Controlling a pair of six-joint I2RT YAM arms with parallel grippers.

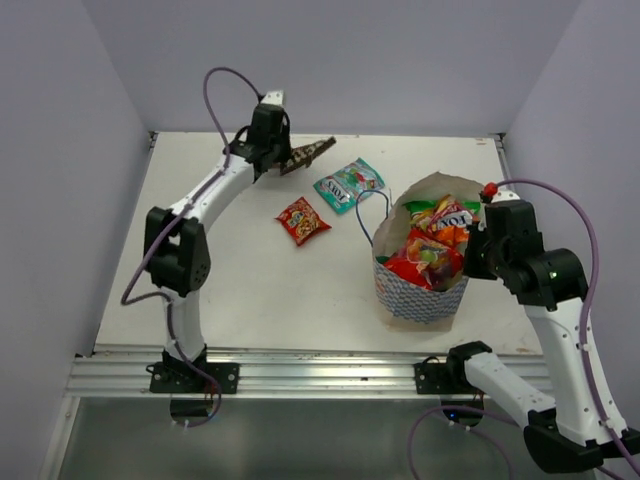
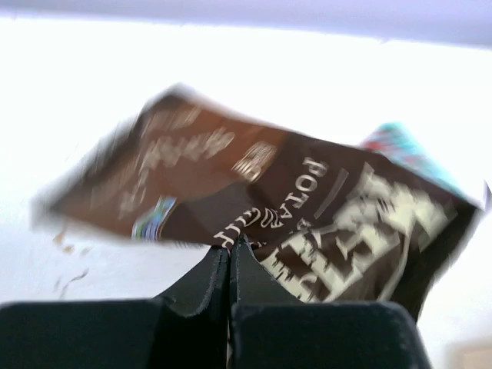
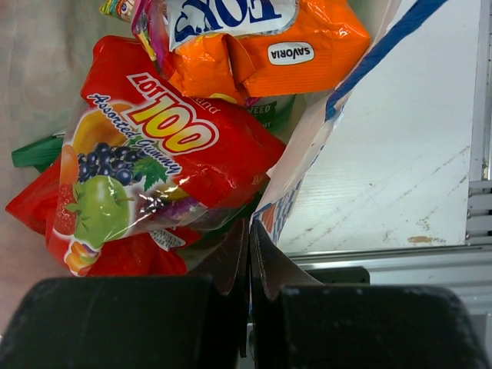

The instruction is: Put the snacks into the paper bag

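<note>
My left gripper (image 1: 277,163) is shut on the edge of the brown crisp bag (image 1: 308,154) and holds it above the table's back. In the left wrist view the jaws (image 2: 230,250) pinch the brown bag (image 2: 269,200), which is blurred. A teal packet (image 1: 348,184) and a small red packet (image 1: 303,220) lie on the table. The paper bag (image 1: 420,300) stands at the right, with red, orange and green packets inside. My right gripper (image 1: 478,246) is shut on the bag's right rim (image 3: 307,154), with its fingertips (image 3: 250,227) beside a red gummy packet (image 3: 154,154) and an orange packet (image 3: 261,46).
The table (image 1: 240,290) is white, with grey walls on three sides. A metal rail (image 1: 300,372) runs along the near edge. The bag's blue string handle (image 1: 362,215) hangs out to its left. A teal packet corner (image 2: 400,146) shows behind the brown bag.
</note>
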